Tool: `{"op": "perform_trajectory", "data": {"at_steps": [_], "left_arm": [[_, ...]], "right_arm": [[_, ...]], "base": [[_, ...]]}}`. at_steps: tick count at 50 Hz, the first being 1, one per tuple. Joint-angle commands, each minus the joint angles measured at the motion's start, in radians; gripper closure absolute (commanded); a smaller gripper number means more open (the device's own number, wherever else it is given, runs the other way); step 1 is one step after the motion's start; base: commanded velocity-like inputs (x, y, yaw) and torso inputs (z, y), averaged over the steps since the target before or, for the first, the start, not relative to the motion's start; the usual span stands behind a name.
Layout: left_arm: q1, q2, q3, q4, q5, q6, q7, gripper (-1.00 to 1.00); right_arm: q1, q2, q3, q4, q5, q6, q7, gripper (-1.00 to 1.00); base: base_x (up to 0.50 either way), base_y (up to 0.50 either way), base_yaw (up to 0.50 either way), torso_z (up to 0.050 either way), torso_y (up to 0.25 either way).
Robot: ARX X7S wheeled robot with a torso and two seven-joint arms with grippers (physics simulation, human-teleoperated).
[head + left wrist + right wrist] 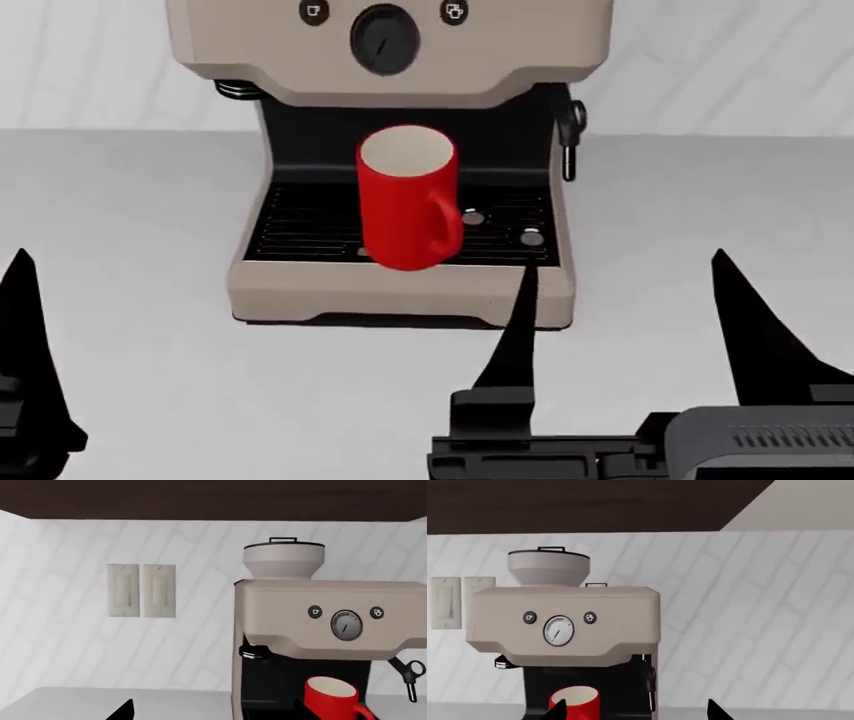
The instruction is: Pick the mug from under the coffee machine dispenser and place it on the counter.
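Note:
The red mug (404, 205) stands upright on the slotted black drip tray (304, 225) under the beige coffee machine dispenser (387, 60), its handle turned toward me and to the right. It also shows in the left wrist view (329, 698) and the right wrist view (579, 703). My right gripper (627, 310) is open and empty above the white counter (134, 380), in front of the machine and right of the mug. In its own view the right gripper (635, 712) shows two spread tips. Of my left gripper, one finger (24, 330) shows at the far left; its wrist view shows two spread tips.
A steam wand (571, 135) hangs at the machine's right side. A bean hopper (283, 560) tops the machine. Two wall switches (141, 590) sit on the white tiled wall left of it. A dark upper cabinet (200, 497) hangs above.

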State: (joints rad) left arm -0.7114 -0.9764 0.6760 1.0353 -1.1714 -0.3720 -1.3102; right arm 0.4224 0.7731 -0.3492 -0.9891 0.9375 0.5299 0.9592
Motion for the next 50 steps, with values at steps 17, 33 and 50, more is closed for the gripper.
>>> {"op": "perform_trajectory", "data": {"at_steps": [17, 33, 50], "left_arm": [[-0.029, -0.016, 0.049, -0.002, 0.004, 0.029, -0.008, -1.0], [-0.025, -0.029, 0.084, -0.004, 0.023, 0.053, -0.011, -1.0], [-0.047, -0.039, 0.106, -0.001, 0.013, 0.062, -0.019, -1.0]], "right_arm": [[0.005, 0.011, -0.02, 0.01, 0.009, -0.01, -0.011, -1.0], [0.008, 0.02, -0.047, 0.026, 0.067, 0.004, -0.034, -1.0], [0.112, -0.046, -0.166, 0.237, 0.097, 0.059, -0.27, -1.0]], "base": [[0.3, 0.0, 0.0, 0.0, 0.001], [0.16, 0.0, 0.0, 0.0, 0.001], [0.0, 0.0, 0.0, 0.0, 0.0]]}}
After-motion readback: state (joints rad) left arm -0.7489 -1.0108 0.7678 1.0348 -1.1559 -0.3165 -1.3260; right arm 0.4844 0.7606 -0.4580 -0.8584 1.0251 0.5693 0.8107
